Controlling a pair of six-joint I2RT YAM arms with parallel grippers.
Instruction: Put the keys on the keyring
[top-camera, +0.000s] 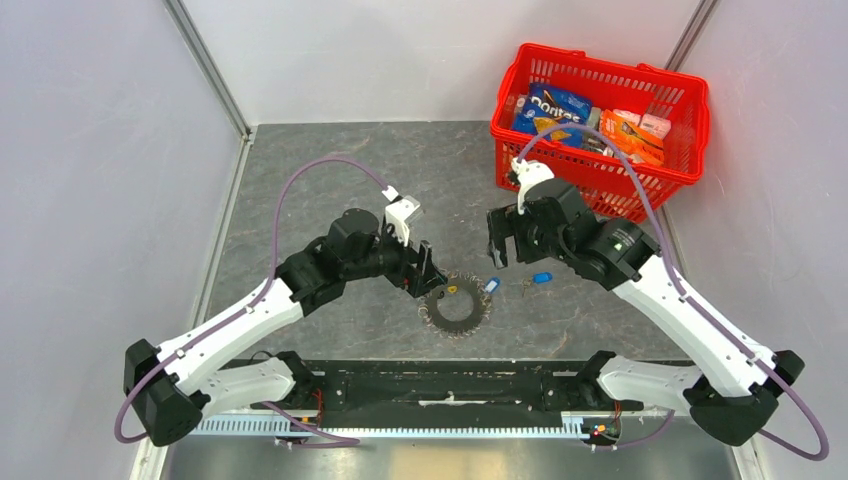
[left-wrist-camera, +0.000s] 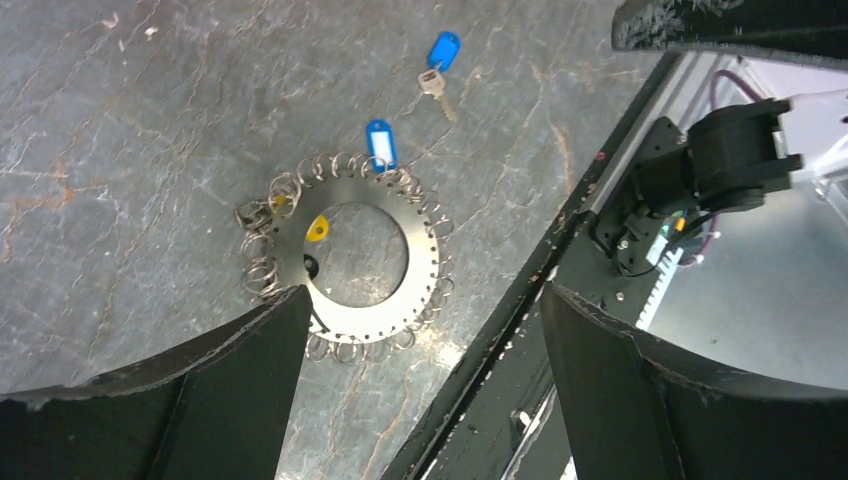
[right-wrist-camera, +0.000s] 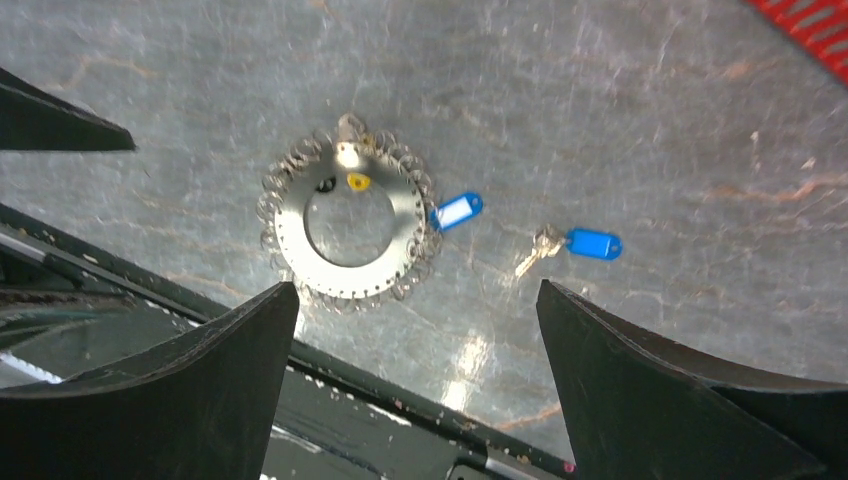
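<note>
Top camera sat high at the near edge; I saw the whole table (top-camera: 330, 180). Both wrist cameras pointed down, much closer, from opposite sides. All three shared the keyring (top-camera: 438, 312) and keys (top-camera: 540, 279).

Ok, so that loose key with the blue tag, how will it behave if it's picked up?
Probably light and thin: the loose key lies flat on the table, so it may be hard to get under and could skid when pushed. Its blue tag seems joined by a small link, so it would likely dangle and swing when lifted.
</note>
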